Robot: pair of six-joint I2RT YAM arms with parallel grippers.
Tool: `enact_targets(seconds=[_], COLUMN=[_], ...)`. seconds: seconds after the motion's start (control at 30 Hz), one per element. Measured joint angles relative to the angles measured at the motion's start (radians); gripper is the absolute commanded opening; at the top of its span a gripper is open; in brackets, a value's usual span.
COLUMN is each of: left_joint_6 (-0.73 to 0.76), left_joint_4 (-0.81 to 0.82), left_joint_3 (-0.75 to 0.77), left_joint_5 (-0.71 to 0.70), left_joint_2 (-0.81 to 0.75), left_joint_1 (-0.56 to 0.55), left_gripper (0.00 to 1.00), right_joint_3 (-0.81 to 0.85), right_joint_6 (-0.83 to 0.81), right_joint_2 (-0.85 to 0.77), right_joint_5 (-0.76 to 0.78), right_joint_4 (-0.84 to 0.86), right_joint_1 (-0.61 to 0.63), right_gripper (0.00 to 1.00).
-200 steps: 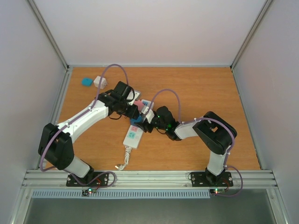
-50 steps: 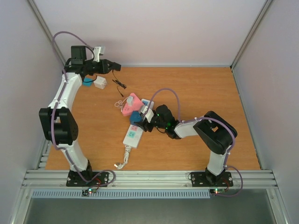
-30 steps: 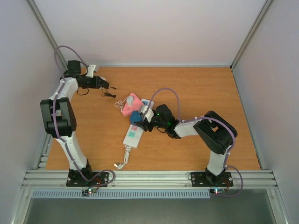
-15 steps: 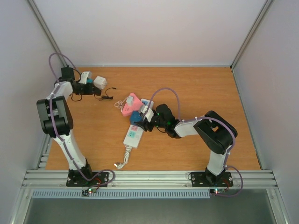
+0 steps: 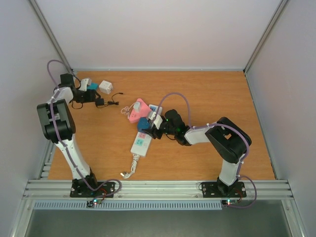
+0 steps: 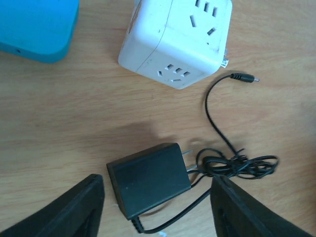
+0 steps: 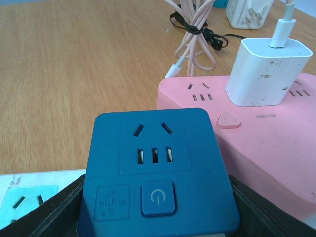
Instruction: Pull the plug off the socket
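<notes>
The black plug point(image 6: 148, 180), a boxy adapter with two bare prongs and a thin tangled black cord point(image 6: 232, 163), lies free on the wood at the far left point(image 5: 99, 102). My left gripper point(image 6: 157, 192) point(image 5: 94, 97) is open around it, with a gap on each side. The socket, a long white power strip point(image 5: 140, 141), lies mid-table; a pale corner of it point(image 7: 19, 197) shows in the right wrist view. My right gripper point(image 7: 155, 202) point(image 5: 148, 127) is shut on a dark blue socket adapter point(image 7: 155, 168) that sits on the strip.
A white cube socket point(image 6: 177, 39) point(image 5: 105, 87) and a teal block point(image 6: 34, 24) lie just beyond the plug. A pink power strip point(image 7: 266, 148) point(image 5: 138, 109) with a white charger point(image 7: 266, 74) and a pink cable bundle point(image 7: 195, 34) lies behind the blue adapter. The left wall is close.
My left arm swung down to the far-left table with the black plug and opened, leaving the plug lying on the wood. The right arm has stayed still.
</notes>
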Motion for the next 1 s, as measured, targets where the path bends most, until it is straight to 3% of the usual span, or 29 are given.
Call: enact_targets(seconds=[0.17,0.37,0.63,0.73,0.83,1.0], left_joint_6=[0.023,0.081,0.253,0.343,0.434,0.541], left_joint_4=[-0.021,-0.054,-0.121,-0.168,-0.212,-0.273], left_joint_3=[0.022,0.027,0.011,-0.001,-0.041,-0.132], left_joint_5=[0.004,0.021,0.089,0.101,0.101,0.092], left_joint_2=[-0.002,-0.041,-0.259,-0.332,-0.390,-0.453], left_joint_1=[0.018,0.018,0.002,-0.035,-0.097,-0.200], left_gripper=[0.77,0.82,0.89,0.91,0.93,0.95], right_joint_3=[0.004,0.006,0.006,0.006,0.006,0.005], right_joint_6=[-0.008,-0.024,-0.046,-0.054,-0.060,-0.060], right_joint_2=[0.000,-0.008,-0.017,-0.019,-0.021,-0.024], right_joint_5=[-0.011,-0.034,-0.075,-0.089,-0.098,-0.104], right_joint_4=[-0.010,-0.034,-0.056,-0.064,-0.068,-0.073], right_joint_1=[-0.004,-0.013,-0.025,-0.027,-0.028,-0.032], right_gripper=[0.21,0.23,0.30,0.40,0.59,0.70])
